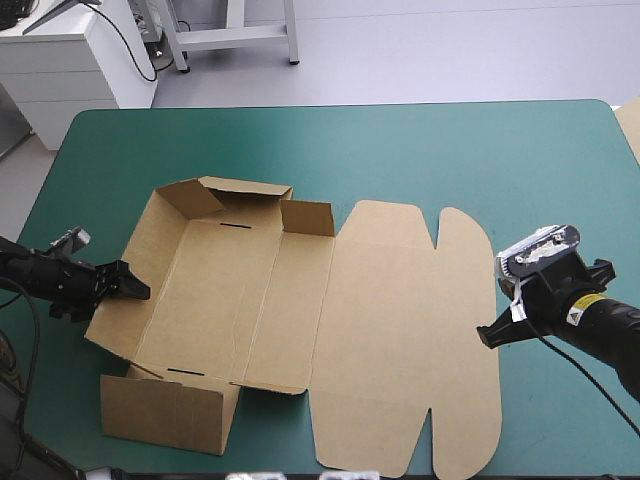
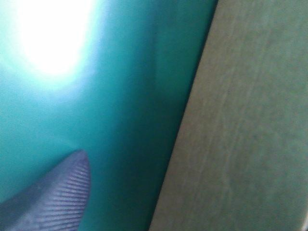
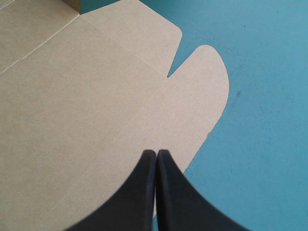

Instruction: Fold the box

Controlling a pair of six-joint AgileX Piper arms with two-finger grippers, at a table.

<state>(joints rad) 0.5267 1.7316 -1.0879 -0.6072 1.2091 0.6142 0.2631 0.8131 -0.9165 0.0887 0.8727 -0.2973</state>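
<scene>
Currently in hand: raising the walls. We judge the fold is early to midway, as the box (image 1: 250,300) has its far wall (image 1: 245,205) partly up, its near wall (image 1: 170,410) turned outward and its lid (image 1: 410,340) flat.
Box position: mid-table on the teal-green cover (image 1: 400,150), with the tray part toward the table's left edge and the lid with its rounded tabs toward the right.
Next move: we think the left wall (image 1: 112,322) wants pushing upright while the lid is kept down — steady pressure along the crease.
Left gripper (image 1: 135,288): low at the left wall's outer side, angled steeply down. It is open.
Right gripper (image 1: 488,338): black fingers (image 3: 139,197) pressed together — nothing seen between them, tip angled down at the lid's right edge.
</scene>
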